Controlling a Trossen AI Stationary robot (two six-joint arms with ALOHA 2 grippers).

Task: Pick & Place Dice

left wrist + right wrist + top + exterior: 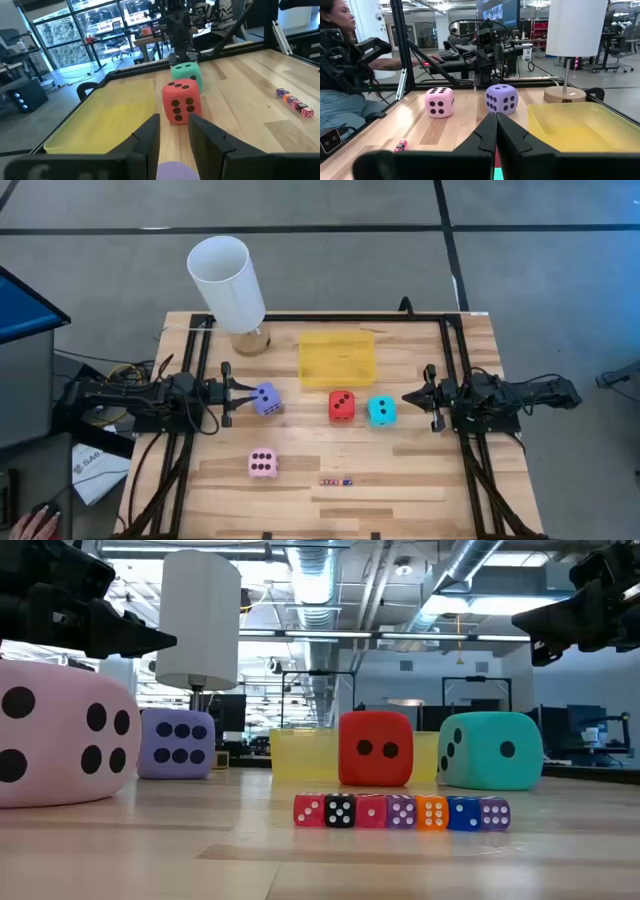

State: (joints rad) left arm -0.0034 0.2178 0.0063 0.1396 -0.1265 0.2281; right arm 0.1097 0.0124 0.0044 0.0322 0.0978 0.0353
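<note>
Wood: pale plank surface (420,470) framed by dark rails along its back and sides.
Room: grey floor crossed by dark lines around the surface in the high view; an open office with glass walls, ceiling ducts and desks shows in the low and wrist views; a seated person (340,65) is beside the surface in the right wrist view.
Lamp: white cylinder-shade lamp on a round wooden base (228,285) stands at the back edge, left of centre.
Tray: shallow translucent yellow plastic tray (337,359) sits near the back edge, just right of the lamp base.
Purple die: soft purple cube with black pips (267,399) lies left of centre, just in front of the left pincer's tips.
Red die: soft red cube (341,406) lies just in front of the tray.
Cyan die: soft cyan cube (381,411) lies just beside the red one, apart from it.
Pink die: soft pink cube (262,464) lies alone toward the front.
Tiny dice: row of small coloured dice (336,481) lies near the front, touching one another.
Left pincer (232,394): fingers slightly parted, pinching nothing, above the surface.
Right pincer (407,397): fingers pressed together, empty, just right of the cyan die.
Open room: bare planks at the front right and front left corners.
</note>
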